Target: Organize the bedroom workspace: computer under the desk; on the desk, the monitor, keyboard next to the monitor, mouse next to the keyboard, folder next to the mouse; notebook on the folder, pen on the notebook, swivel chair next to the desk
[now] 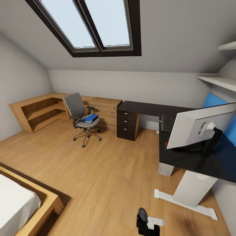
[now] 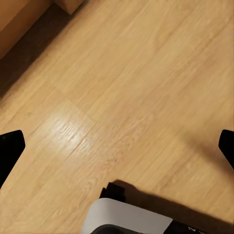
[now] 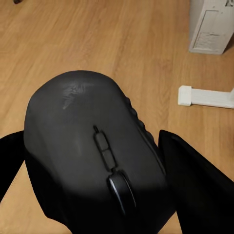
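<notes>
My right gripper (image 3: 92,161) is shut on the black mouse (image 3: 87,146), well above the wooden floor; in the head view the mouse (image 1: 142,214) shows at the bottom edge. My left gripper (image 2: 117,146) is open over bare floor. The black desk (image 1: 144,108) runs along the right and the back wall. On it stand the monitor (image 1: 196,126), its pale back toward me, and the keyboard (image 1: 167,123) behind it. The white computer (image 1: 165,168) stands under the desk. The swivel chair (image 1: 77,108) stands apart at the back left, with the blue folder (image 1: 90,118) on its seat.
A wooden shelf unit (image 1: 36,111) fills the back left corner. A bed (image 1: 19,203) sits at the near left. The desk's white T-foot (image 1: 183,200) lies on the floor beyond my right gripper. Wall shelves (image 1: 219,80) hang above the desk.
</notes>
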### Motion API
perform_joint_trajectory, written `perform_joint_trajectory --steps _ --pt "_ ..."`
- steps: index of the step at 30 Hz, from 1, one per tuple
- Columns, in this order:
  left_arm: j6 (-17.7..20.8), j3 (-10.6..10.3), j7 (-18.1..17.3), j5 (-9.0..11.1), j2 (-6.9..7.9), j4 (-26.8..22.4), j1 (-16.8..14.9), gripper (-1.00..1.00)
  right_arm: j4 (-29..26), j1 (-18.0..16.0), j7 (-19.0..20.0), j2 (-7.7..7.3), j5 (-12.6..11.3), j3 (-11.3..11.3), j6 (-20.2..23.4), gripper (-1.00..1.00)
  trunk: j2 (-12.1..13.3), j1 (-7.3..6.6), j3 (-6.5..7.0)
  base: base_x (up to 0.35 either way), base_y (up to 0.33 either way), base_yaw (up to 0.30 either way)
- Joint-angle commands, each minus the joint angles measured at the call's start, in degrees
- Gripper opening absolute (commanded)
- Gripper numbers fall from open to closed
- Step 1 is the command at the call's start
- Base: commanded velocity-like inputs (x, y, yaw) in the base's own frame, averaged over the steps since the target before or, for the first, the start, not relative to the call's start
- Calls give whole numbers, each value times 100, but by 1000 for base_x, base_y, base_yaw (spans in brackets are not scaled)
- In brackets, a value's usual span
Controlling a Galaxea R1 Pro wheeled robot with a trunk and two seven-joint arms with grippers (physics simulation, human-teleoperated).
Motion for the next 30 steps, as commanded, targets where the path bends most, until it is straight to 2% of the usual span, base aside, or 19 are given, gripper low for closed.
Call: perform_joint_trajectory --steps 1,6,9,18,30 --pt "-22 -46 35 27 4 1 -3 100 13 -7 -22 3 -42 50 -23 -100 -6 1 1 0 30 0" --pt "-198 -46 35 38 7 13 -3 100 13 -7 -22 3 -42 50 -24 -100 -6 1 46 50 12 0" --pt "-314 -58 35 32 5 152 -3 100 13 -7 -25 3 -42 50 -24 -100 -6 1 73 271 1 0" --pt "-344 -63 33 29 4 209 -3 100 13 -7 -21 3 -42 50 -23 -100 -6 1 155 315 12 0" --pt "-344 -63 35 29 4 209 -3 100 13 -4 -22 3 -42 50 -23 -100 -6 1 263 309 195 0"
